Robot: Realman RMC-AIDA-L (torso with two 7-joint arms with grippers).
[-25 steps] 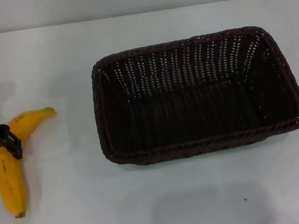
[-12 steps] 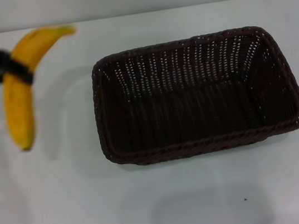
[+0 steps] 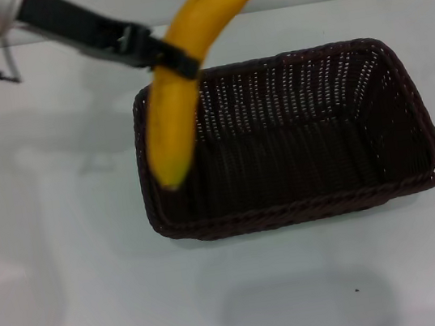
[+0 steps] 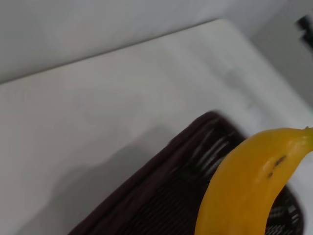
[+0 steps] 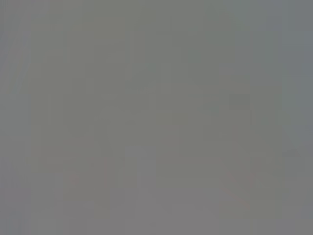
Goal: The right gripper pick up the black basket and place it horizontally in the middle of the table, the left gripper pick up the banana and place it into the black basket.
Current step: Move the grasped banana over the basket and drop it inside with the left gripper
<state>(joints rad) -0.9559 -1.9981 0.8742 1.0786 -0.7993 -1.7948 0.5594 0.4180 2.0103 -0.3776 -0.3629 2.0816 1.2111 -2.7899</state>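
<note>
My left gripper [image 3: 173, 57] is shut on the yellow banana [image 3: 174, 116] and holds it in the air over the left end of the black basket [image 3: 322, 147]. The banana hangs with its dark end down and its stem tip up to the right. The basket lies lengthwise on the white table [image 3: 82, 298], open and with nothing inside. In the left wrist view the banana [image 4: 244, 191] is close up above the basket's rim [image 4: 146, 176]. The right gripper is out of view; the right wrist view is a plain grey blank.
A faint shadow lies on the table in front of the basket, with a tiny dark speck [image 3: 356, 290] beside it. The table's far edge meets a grey wall at the top of the head view.
My left gripper has lifted the banana off the table at the left and carried it up and to the right, until it hangs over the basket's left end. The basket has not moved.
</note>
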